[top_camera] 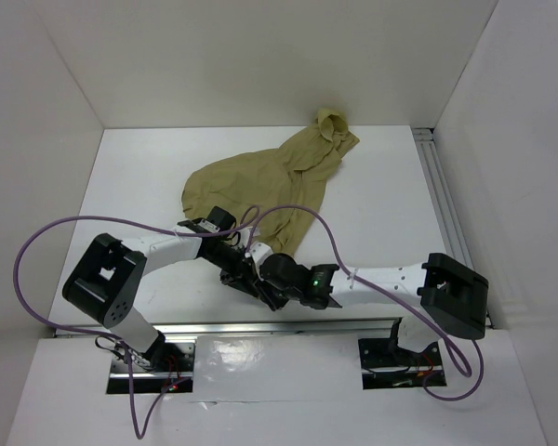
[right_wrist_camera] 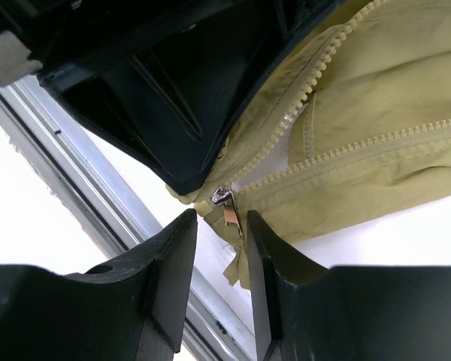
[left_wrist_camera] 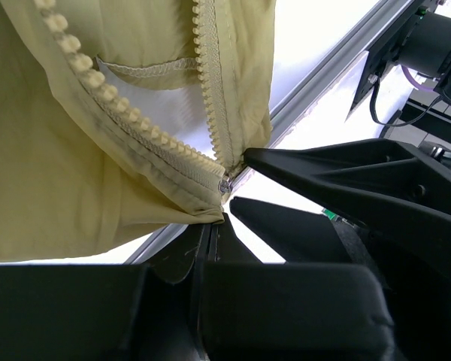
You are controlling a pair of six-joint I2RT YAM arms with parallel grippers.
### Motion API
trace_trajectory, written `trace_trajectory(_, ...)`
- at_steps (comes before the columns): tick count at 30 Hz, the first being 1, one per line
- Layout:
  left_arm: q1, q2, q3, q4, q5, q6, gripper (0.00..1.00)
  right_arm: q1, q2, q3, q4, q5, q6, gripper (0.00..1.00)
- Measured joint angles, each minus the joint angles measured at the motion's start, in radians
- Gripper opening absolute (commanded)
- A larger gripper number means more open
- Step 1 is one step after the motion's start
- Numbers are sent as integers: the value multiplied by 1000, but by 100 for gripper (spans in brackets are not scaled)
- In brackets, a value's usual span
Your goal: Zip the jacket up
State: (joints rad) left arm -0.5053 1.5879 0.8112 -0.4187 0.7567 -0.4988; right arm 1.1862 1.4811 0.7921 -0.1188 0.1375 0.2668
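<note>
The olive-tan jacket [top_camera: 270, 181] lies crumpled mid-table, its hood [top_camera: 333, 125] at the far end. Both grippers meet at its near hem. My left gripper [top_camera: 245, 276] is shut on the bottom hem [left_wrist_camera: 188, 210], just below the zipper's lower end. The metal zipper slider [left_wrist_camera: 225, 183] sits at the bottom, and the two rows of teeth [left_wrist_camera: 128, 120] spread apart above it. My right gripper [right_wrist_camera: 222, 226] is open. Its fingers [right_wrist_camera: 177, 248] stand on either side of the slider's pull tab [right_wrist_camera: 231, 216] without closing on it. The left gripper's black body [right_wrist_camera: 158, 98] hangs right above.
An aluminium rail [top_camera: 288, 327] runs along the table's near edge, right under the grippers, and shows in both wrist views [left_wrist_camera: 323, 75] [right_wrist_camera: 68, 150]. Another rail [top_camera: 444, 200] lines the right side. Purple cables [top_camera: 37, 255] loop over the arms. White walls enclose the table.
</note>
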Motion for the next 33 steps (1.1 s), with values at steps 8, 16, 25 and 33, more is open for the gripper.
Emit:
trace_trajectory(8,0,1,0,0,5,0,0,-20,0,-17,5,-23,1,38)
trace_trajectory(16,0,6,0,0,7,3,0,-43,0,-27,6,-47,0,24)
trace_trajectory(25,0,15,0,5,7,3,0,-42,-48,-29,1,-65,-3,0)
trace_trajectory(33,0,15,0,14,17,3,0,-42,-63,-30,-3,-53,-7,0)
